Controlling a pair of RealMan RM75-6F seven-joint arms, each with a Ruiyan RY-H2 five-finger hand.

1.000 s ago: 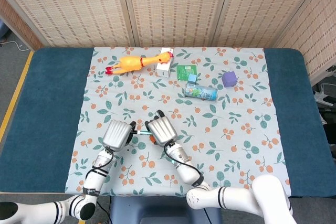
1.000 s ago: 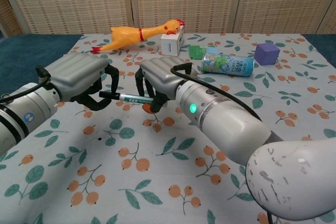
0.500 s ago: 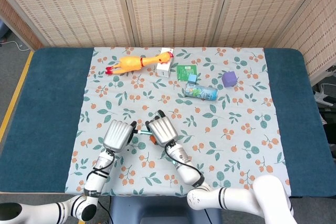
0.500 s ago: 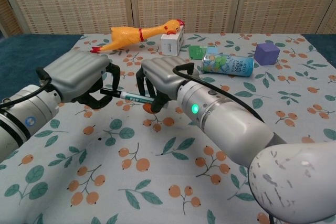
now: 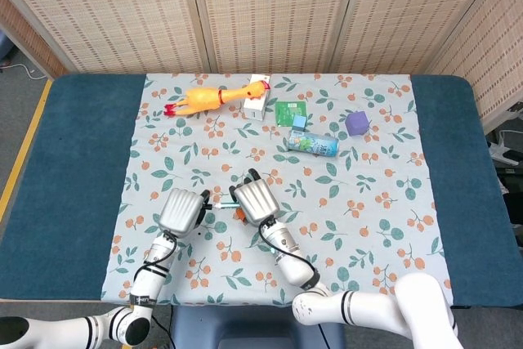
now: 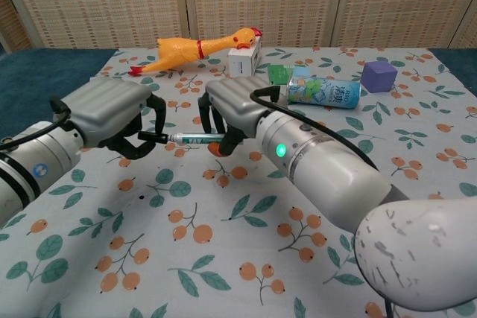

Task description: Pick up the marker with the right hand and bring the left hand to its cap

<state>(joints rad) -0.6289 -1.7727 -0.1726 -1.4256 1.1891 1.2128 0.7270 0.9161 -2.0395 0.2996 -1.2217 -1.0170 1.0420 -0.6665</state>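
— Since a second ago, what has moved?

— Mostly the right hand (image 6: 232,109); it has shifted a little toward the far side of the surface (image 5: 73,161), and the marker (image 6: 192,138) it holds now lies closer to level than before; the left hand (image 6: 112,113) has hardly changed place.

— Where is the marker relative to the fingers?

— Its body runs out leftward from under the right hand's curled fingers (image 6: 216,133), which are clamped on it; it hangs clear of the flowered cloth (image 6: 313,258); its dark cap (image 6: 149,137) sits in among the left hand's fingers (image 6: 145,143), which curl around that end; whether they actually pinch the cap I cannot tell from either view.

— And from the head view?

— Only a short stretch of marker (image 5: 218,205) shows between the left hand (image 5: 181,210) and the right hand (image 5: 255,200); both are seen from the back, knuckles up.

— What lies beyond the fingers?

— Well past them, at the far side: a yellow rubber chicken (image 6: 195,48); a small white box (image 6: 243,61) touching its head; a green packet (image 6: 277,74); a drink can (image 6: 323,91) on its side; a purple cube (image 6: 378,76) further right.
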